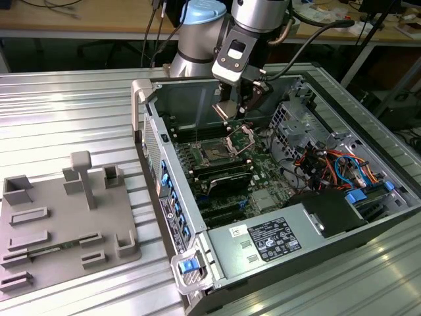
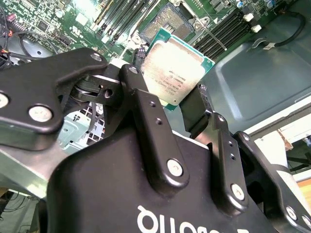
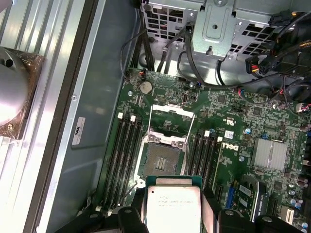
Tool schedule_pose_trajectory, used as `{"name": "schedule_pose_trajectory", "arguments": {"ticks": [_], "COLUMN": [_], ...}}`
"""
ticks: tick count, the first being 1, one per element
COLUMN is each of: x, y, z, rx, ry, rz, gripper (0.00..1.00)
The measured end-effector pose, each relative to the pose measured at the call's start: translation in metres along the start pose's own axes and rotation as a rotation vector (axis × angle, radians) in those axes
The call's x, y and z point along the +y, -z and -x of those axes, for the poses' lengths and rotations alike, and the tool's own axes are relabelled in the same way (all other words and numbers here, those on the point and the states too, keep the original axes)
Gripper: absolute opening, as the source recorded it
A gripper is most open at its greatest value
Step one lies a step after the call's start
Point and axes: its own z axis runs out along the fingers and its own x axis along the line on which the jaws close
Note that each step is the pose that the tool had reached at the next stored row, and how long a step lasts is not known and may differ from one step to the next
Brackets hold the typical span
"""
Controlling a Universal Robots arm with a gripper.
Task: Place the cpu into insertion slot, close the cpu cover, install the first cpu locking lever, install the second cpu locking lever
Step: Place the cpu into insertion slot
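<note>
My gripper (image 2: 167,83) is shut on the cpu (image 2: 172,68), a silver-topped square chip with green edges, clamped between the two black fingers (image 2: 141,102). In the first wrist view the cpu (image 3: 173,204) hangs above the motherboard, just short of the insertion slot (image 3: 163,158), whose dark contact field lies bare. The cpu cover (image 3: 171,114), a thin metal frame, stands swung back on the slot's far side. In the exterior view the gripper (image 1: 230,108) hovers inside the open computer case above the insertion slot (image 1: 216,153) and raised cpu cover (image 1: 240,137).
Long black memory slots (image 3: 126,155) flank the socket on both sides. A metal drive cage (image 1: 296,118) with cable bundles (image 1: 329,164) and a power supply (image 1: 276,240) crowd the exterior view's right. The case wall (image 1: 191,99) rises behind. A grey fixture plate (image 1: 59,217) lies at the left.
</note>
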Motion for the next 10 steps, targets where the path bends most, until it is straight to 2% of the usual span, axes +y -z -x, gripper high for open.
{"name": "schedule_pose_trajectory", "arguments": {"ticks": [6, 10], "x": [0.0, -0.0001], "y": [-0.0002, -0.001], "z": [0.0, 0.0], "rx": [-0.0007, -0.0065], "ry": [-0.008, -0.073], "rz": [0.0003, 0.0015], "gripper": [0.55, 0.55]}}
